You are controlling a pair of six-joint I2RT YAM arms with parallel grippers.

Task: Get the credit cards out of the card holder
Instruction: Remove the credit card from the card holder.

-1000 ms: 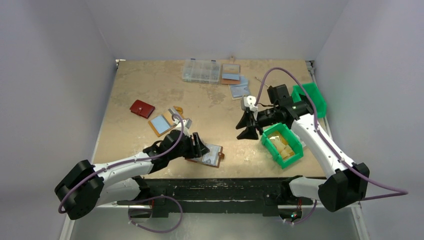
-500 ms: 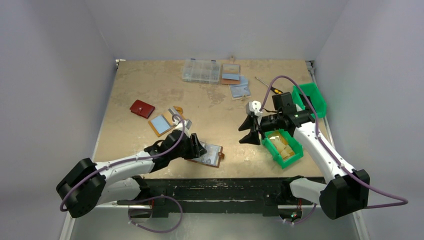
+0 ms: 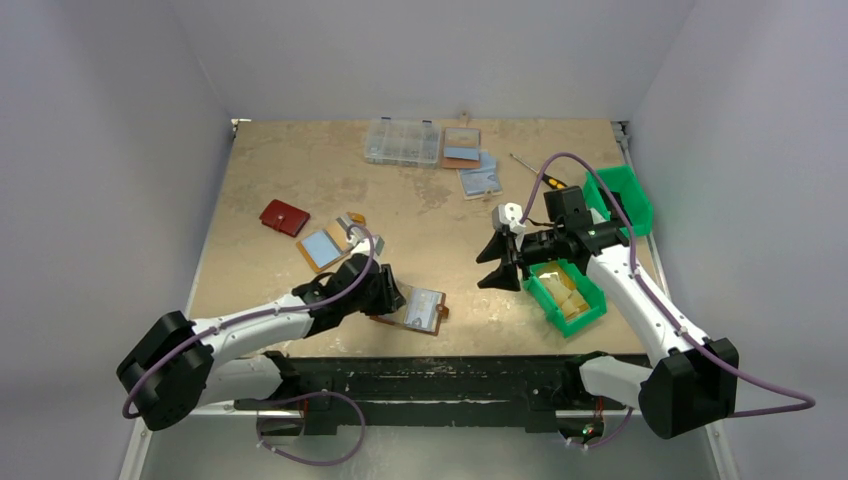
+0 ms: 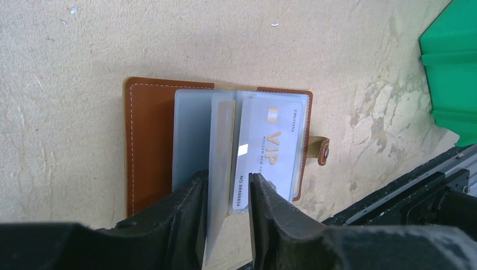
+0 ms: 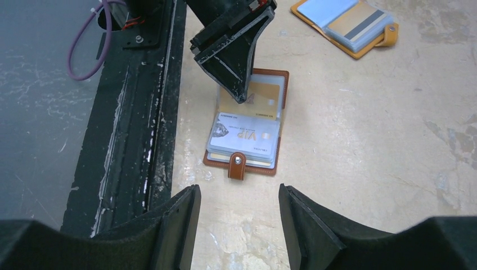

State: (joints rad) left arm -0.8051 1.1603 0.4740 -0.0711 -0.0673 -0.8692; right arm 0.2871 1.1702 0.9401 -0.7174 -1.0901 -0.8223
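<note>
Overhead view: the left gripper (image 3: 388, 297) presses down at a brown leather book-style card holder (image 3: 425, 310) lying open on the tan table (image 3: 300, 170). The right gripper (image 3: 497, 262) hovers well apart, fingers spread and empty

Left wrist view: narrowly parted fingers straddle an upright clear plastic sleeve (image 4: 220, 152) without pinching it. A silvery-grey VIP credit card (image 4: 275, 146) lies just past the right finger

Right wrist view: a gold-orange credit card (image 5: 264, 93) shows beside the left fingertips

The step looks like gripping a sleeve page; next, close on the page's edge and turn it
</note>
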